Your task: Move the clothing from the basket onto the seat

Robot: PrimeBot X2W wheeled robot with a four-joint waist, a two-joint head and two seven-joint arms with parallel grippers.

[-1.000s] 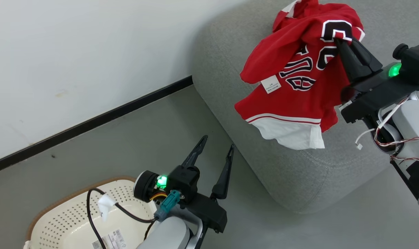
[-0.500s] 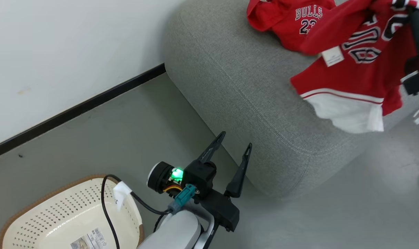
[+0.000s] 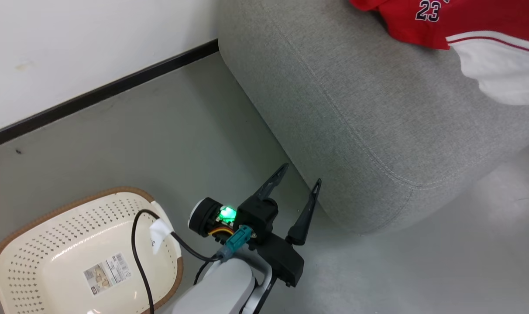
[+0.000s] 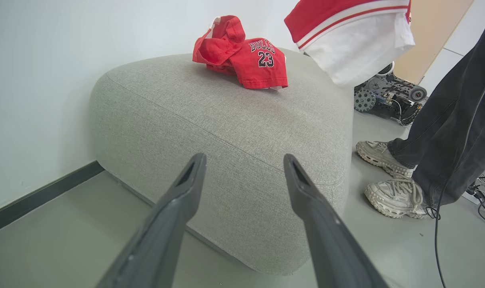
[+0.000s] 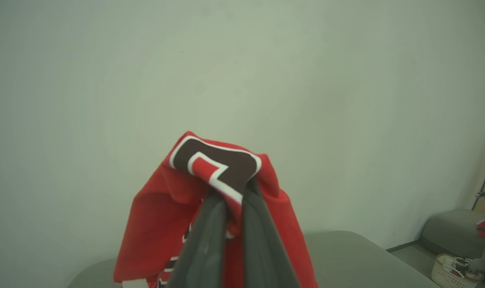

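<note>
Right claw (image 5: 234,191): pinching red jersey (image 5: 154,224), hem down.
Left claw (image 3: 300,174): spread, empty.
Seat (image 3: 356,109): grey woven fabric, rounded.
Basket (image 3: 37,244): perforated oval plastic.

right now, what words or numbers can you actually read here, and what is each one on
"BULLS": on the crumpled red jersey lying on the seat.
"23": just below it on that same jersey.
Printed label inside the basket: too small to read.
Big black-and-white character on the held jersey, pinched in the shut right tool: folded over, not readable.
</note>
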